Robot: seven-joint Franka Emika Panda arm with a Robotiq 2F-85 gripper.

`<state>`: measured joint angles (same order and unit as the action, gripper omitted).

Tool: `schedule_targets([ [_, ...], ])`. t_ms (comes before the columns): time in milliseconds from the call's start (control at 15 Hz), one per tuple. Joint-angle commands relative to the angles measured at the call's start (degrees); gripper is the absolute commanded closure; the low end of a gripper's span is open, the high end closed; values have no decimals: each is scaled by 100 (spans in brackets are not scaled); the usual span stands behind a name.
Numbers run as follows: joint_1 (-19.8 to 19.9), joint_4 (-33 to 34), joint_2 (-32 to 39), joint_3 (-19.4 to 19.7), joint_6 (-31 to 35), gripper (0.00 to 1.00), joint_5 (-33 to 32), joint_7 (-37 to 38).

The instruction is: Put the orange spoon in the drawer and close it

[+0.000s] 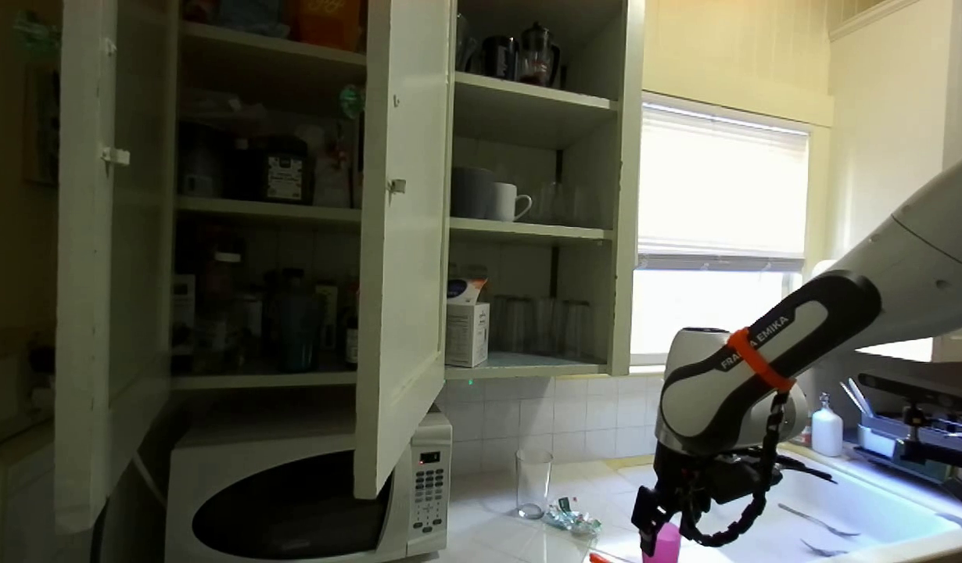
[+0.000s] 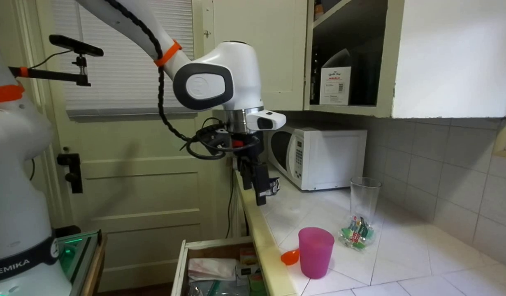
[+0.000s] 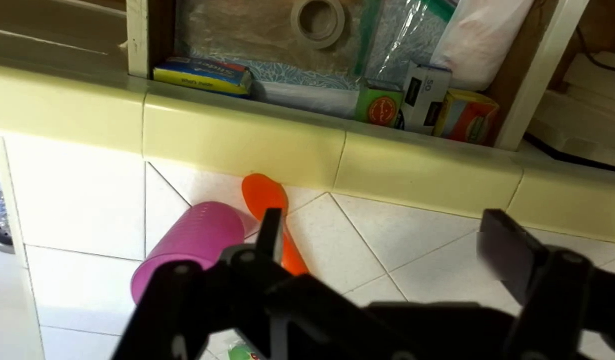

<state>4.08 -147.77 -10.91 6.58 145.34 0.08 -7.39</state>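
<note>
Gripper (image 3: pixel 382 230) spread, its fingers well apart in the wrist view, nothing held. Orange spoon (image 3: pixel 266 197) lies on the white-tiled counter (image 3: pixel 410 227), left of centre in that frame: bowl up by the yellow edging (image 3: pixel 242 142), handle slanting down, partly behind the finger at frame left. Pink cup (image 3: pixel 195 235) stands just beside it; contact between the two I cannot make out from here. Drawer (image 3: pixel 543 75) open across the top of the frame. Handling, my estimate: plastic, very light, fairly stiff, not fragile, probably slick on tile, so a nudge would spin it. Best hold: across the handle a little behind the bowl, fingertips almost down at the counter. The bowl's curve would likely squirm out of flat pads, and a spread finger there could topple the cup.
</note>
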Motion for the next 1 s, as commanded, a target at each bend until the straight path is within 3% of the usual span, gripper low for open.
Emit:
schedule_targets([
  [0, 19, 730, 880, 83, 107, 0, -37, -545],
  [533, 48, 2353, 2413, -28, -515, 0, -802, -380],
  [733, 174, 2781, 2823, -85, -1134, 0, -625, -762],
  [933, 286, 3123, 3142, -111, -1313, 0, -512, -849],
])
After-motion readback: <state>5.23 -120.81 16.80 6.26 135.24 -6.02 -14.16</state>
